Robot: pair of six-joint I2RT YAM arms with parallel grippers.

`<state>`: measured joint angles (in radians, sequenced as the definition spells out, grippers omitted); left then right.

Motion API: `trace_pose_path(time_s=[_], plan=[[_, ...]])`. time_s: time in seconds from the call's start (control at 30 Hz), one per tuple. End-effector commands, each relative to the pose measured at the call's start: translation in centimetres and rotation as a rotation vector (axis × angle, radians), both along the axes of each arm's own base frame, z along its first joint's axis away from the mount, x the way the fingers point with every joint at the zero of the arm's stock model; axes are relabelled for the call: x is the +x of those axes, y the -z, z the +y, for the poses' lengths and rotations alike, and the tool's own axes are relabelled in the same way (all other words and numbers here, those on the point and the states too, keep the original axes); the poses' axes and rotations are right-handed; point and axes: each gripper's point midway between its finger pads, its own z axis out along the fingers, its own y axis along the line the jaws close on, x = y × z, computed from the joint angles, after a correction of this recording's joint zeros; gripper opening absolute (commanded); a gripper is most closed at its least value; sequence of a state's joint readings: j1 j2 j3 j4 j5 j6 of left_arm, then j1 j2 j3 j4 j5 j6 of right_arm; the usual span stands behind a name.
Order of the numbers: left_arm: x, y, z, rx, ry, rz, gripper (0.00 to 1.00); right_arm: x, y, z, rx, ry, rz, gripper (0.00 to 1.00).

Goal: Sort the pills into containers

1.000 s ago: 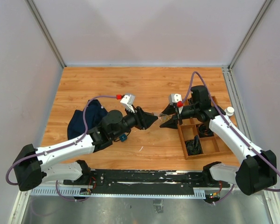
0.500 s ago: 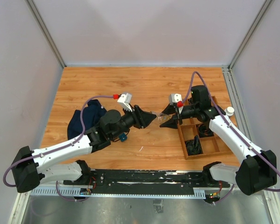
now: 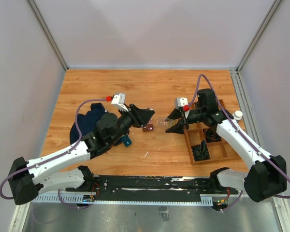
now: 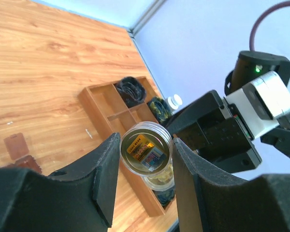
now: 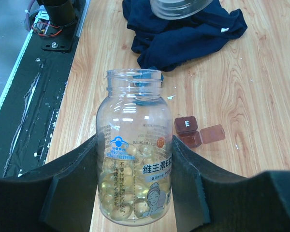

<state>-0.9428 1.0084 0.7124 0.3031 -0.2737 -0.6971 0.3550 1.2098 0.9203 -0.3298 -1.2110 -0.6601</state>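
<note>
**Bottle open, both end effectors loaded**

Top view: left end effector (image 3: 146, 117) and right end effector (image 3: 170, 121) face each other over mid counter (image 3: 154, 92). The reddish-brown container (image 3: 147, 127) sits on the wood just under the left one. Wooden tray (image 3: 190, 150) is at right, dark blue cloth (image 3: 89, 123) at left.

Left wrist: jaws narrowed, clamped on a clear lid (image 4: 146, 149). The container lies lower left.

Right wrist: jaws roughly half open, gripping the pill bottle (image 5: 134, 145), which has an uncapped mouth and yellow pills (image 5: 130, 203) inside. The container lies open just past it, near the cloth

Arms (image 3: 63, 157): white shells, black joints
Cables (image 4: 255, 29): purple
Wrist cameras (image 3: 118, 100): pale boxes, red plugs
Left end effector (image 3: 149, 117), right end effector (image 3: 168, 122): black wedge fingers
</note>
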Motion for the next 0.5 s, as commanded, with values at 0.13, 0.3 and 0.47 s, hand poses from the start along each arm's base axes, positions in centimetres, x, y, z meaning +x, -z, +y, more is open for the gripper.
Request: trace_pose_path(time_s=[0.13,0.3,0.47], plan=[[4.7,8.7,6.4,0.221,-0.264,0.137,0.04,-0.7,-0.8,0.2,0.024,-0.033,-0.005,0.01],[8.2,15.5,11.9,0.249,-0.348,0.337,0.06,-0.6,-0.8,0.2,0.024,-0.030,-0.001,0.01],[10.3,20.1,14.1,0.350,-0.439,0.428,0.08,-0.5,-0.8,0.2,0.025,-0.028,-0.002,0.01]])
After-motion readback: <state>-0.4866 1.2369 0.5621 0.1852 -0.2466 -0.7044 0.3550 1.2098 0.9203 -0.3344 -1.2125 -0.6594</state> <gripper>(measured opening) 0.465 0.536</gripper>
